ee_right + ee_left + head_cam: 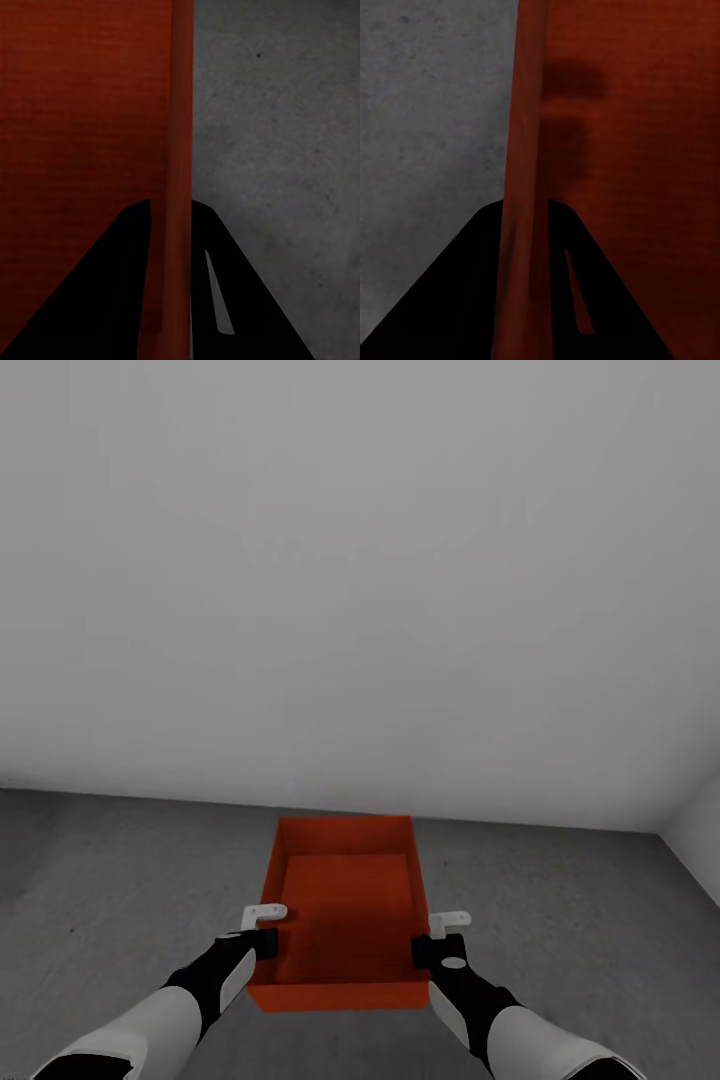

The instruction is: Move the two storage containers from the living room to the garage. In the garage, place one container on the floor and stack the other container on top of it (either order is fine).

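One bin: red-orange, open-top, empty, at 6 o'clock in the head view, above the floor.
Left gripper: clamped on the bin's 9 o'clock wall, a finger on each face.
Right gripper: clamped on the 3 o'clock wall likewise.
Wall: light grey, at 12 o'clock.

I see a bare light grey wall meeting mottled dark concrete floor; perhaps a corner at right.
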{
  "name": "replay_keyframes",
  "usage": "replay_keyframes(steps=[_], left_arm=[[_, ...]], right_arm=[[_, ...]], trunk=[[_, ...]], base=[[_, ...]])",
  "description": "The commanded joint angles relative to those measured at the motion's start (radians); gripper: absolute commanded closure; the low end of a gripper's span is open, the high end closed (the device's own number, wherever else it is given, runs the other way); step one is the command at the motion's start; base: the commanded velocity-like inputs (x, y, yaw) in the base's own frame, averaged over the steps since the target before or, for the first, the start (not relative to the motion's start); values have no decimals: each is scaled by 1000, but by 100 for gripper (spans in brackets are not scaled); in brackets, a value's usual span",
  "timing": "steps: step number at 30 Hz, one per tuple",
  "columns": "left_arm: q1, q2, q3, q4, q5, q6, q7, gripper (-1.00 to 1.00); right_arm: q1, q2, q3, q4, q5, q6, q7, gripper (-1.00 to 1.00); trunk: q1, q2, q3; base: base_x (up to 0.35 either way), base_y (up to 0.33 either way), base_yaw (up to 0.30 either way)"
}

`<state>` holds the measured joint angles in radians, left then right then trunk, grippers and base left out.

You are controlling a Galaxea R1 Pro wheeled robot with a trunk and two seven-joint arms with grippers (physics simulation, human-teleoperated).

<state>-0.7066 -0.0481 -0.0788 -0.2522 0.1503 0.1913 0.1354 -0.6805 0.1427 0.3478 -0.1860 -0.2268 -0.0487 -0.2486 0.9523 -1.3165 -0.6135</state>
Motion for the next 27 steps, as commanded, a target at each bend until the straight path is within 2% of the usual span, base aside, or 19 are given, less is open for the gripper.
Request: replay_keyframes(steps=[1,9,27], left_arm=[[-1,15,17,-6,-3,-59,10,100],[-1,14,17,-6,-3,-59,10,100],[-1,14,17,-7,-3,-59,10,100]], right_arm=[[-1,-2,-38,3,-22,-7,-1,100],[-1,-2,-38,3,-21,-8,2,100],[-1,0,-38,3,-22,-9,2,100]], trunk=[[0,-1,-3],[0,-1,-13],[0,-1,-14]], base=[[0,0,0],[0,0,0],[0,0,-1]])
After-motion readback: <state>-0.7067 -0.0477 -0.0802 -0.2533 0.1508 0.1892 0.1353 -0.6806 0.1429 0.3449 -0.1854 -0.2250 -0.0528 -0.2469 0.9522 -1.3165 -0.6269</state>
